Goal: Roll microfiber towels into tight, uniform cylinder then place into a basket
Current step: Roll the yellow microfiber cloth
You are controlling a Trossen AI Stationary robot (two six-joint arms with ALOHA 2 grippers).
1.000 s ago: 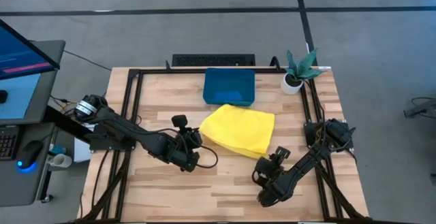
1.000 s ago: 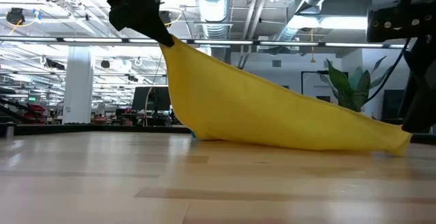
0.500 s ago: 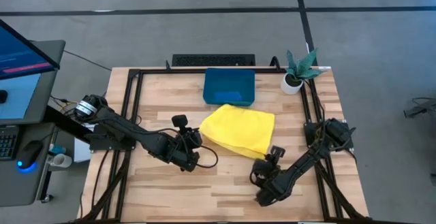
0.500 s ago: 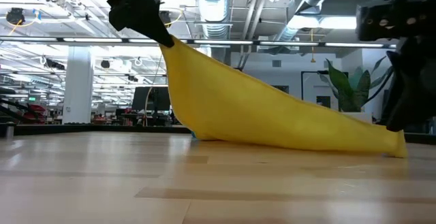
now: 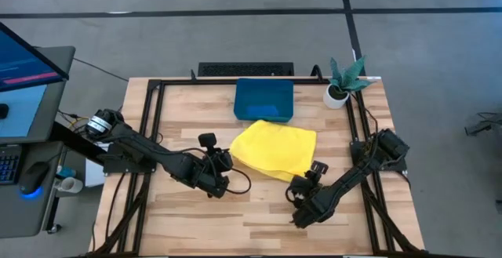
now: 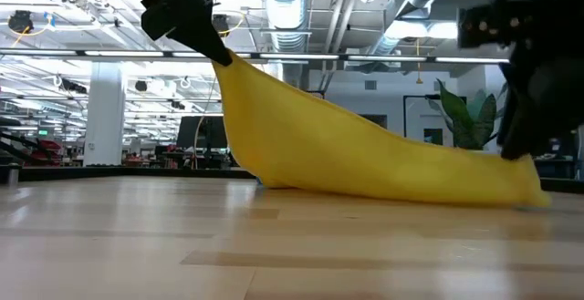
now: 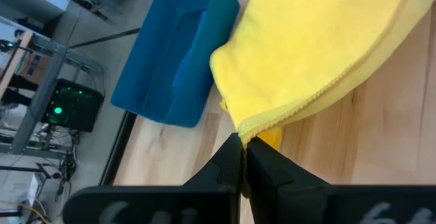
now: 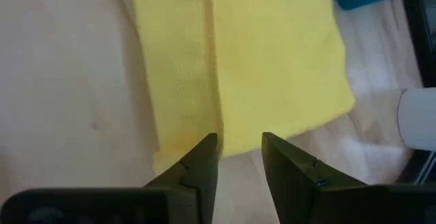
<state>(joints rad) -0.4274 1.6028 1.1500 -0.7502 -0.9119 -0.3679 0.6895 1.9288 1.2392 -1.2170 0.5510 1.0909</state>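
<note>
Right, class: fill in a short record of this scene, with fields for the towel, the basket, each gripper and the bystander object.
towel: yellow towel folded, one corner lifted off the table, the far edge just short of the basket's near rim
basket: teal-blue basket at the table's far side
left gripper: left gripper shut on the towel's raised corner
right gripper: right gripper open, fingers astride the towel's near edge, not yet closed
bystander: potted plant at the far right corner
</note>
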